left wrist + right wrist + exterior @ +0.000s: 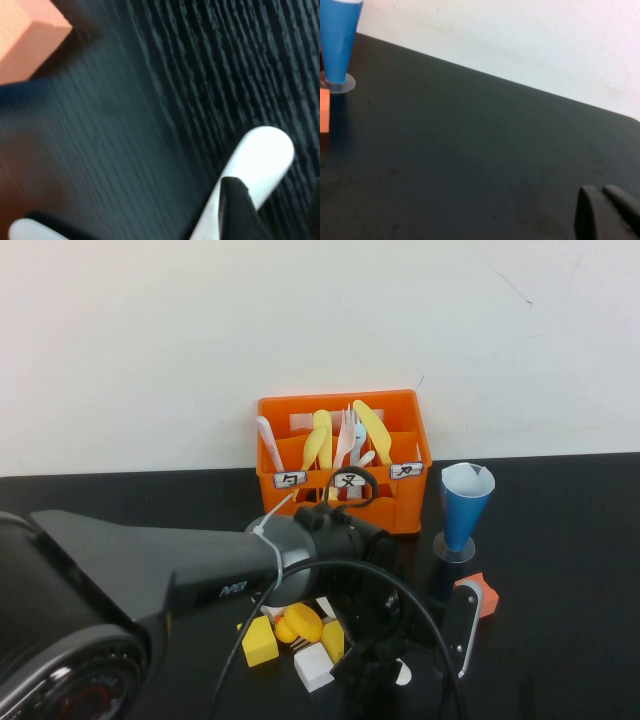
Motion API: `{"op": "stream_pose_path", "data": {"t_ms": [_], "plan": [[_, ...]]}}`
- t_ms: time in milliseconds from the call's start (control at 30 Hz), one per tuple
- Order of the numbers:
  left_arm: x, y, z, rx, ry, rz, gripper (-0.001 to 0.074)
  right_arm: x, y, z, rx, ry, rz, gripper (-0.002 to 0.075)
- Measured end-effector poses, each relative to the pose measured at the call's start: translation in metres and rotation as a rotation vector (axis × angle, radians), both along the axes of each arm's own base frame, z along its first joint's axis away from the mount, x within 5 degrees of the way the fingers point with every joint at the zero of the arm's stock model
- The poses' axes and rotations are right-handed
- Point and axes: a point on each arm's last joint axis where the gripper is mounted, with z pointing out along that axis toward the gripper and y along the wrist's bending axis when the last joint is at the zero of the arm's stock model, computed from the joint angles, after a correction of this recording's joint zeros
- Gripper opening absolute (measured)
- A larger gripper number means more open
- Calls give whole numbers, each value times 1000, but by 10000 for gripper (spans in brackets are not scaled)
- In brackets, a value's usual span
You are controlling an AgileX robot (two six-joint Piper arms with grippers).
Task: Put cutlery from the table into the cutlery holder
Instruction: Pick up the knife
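The orange cutlery holder (400, 502) stands at the back of the black table (560, 640). Several utensils stand in it, among them a yellow spoon (320, 440) and a white fork (345, 435). My left gripper (400, 665) points down at the table in front of the holder, jaws apart. The rounded end of a white utensil (402, 672) lies on the table between them. In the left wrist view the white utensil (262, 152) lies flat under one black finger (235, 200) of the gripper (275, 187). My right gripper (607, 210) hovers shut and empty over bare table.
A blue cone cup (467, 502) stands right of the holder, also in the right wrist view (337, 40). An orange cube (482, 592) lies near it and shows in the left wrist view (25, 40). Yellow cubes (260, 642), a white cube (314, 668) and a yellow duck (300, 622) sit under the left arm.
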Motion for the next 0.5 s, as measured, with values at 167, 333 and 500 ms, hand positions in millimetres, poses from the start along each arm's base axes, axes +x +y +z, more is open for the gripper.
{"op": "stream_pose_path", "data": {"t_ms": [167, 333, 500], "plan": [[4, -1, -6, -9, -25, -8, 282, 0, 0, 0, 0, 0, 0, -3], [12, 7, -15, 1, -17, 18, 282, 0, 0, 0, 0, 0, 0, -3], [16, 11, -19, 10, -13, 18, 282, 0, 0, 0, 0, 0, 0, -3]]}}
